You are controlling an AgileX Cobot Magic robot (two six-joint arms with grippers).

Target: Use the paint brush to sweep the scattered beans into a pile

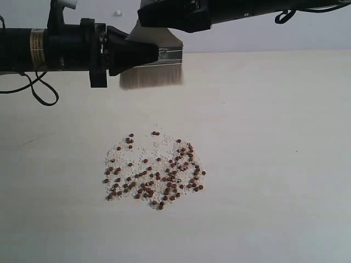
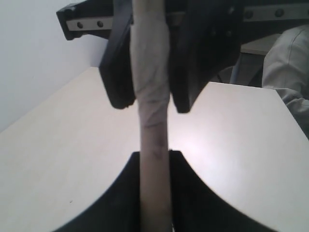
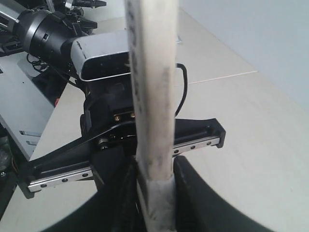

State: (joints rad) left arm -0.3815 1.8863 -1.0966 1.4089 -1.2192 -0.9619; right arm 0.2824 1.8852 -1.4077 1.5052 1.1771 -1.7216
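The paint brush (image 1: 159, 61) hangs bristles-down above the table, behind the beans (image 1: 154, 171), and is clear of them. The beans are tiny reddish-brown beads, spread in a loose patch over whitish crumbs. My left gripper (image 1: 152, 55) reaches in from the left and is shut on the brush at the silver ferrule (image 1: 171, 54). My right gripper (image 1: 147, 23) comes in from the upper right. Its jaws lie against both sides of the brush's pale handle (image 3: 152, 96), further up, at the taped part.
The pale table (image 1: 274, 164) runs wide on all sides of the bean patch. A cable (image 1: 38, 90) loops under the left arm. In the left wrist view a seated person's leg (image 2: 289, 72) shows beyond the table's edge.
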